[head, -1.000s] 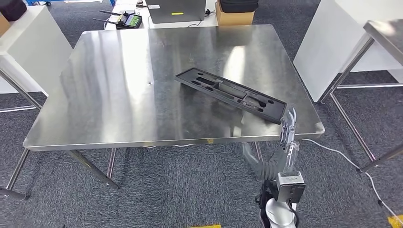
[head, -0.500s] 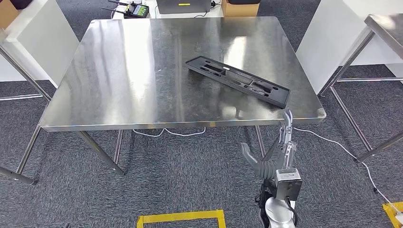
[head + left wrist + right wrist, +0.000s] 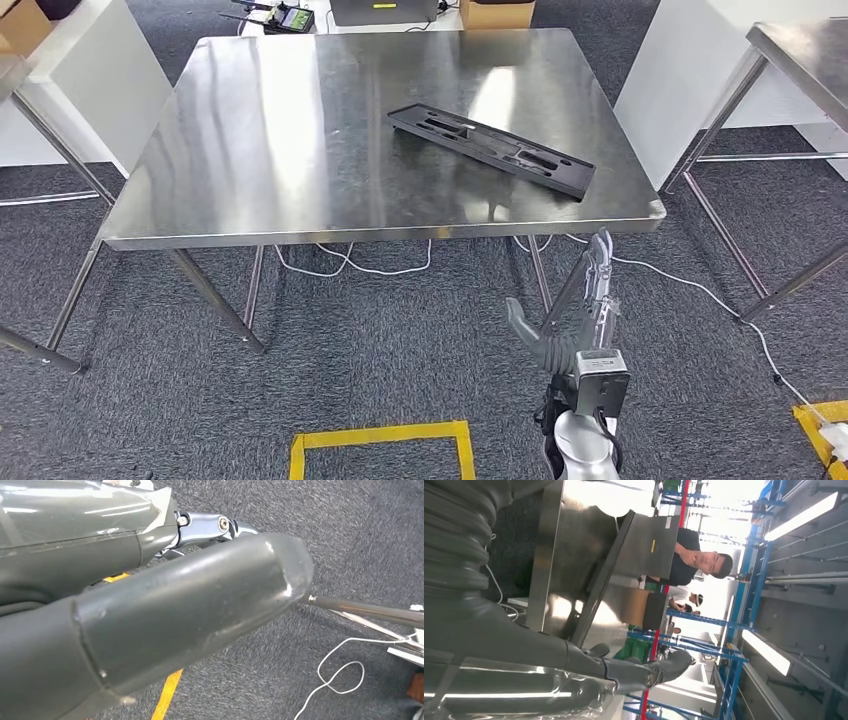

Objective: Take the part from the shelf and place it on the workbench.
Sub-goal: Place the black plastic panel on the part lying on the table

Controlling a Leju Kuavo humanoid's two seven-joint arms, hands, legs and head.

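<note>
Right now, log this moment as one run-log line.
part: black tray flat on workbench | right hand empty, fingers apart, below table edge | left hand over carpet

Bright overhead light glares in pale streaks across the steel desk [image 3: 300,130]; right wrist background overexposed
</note>
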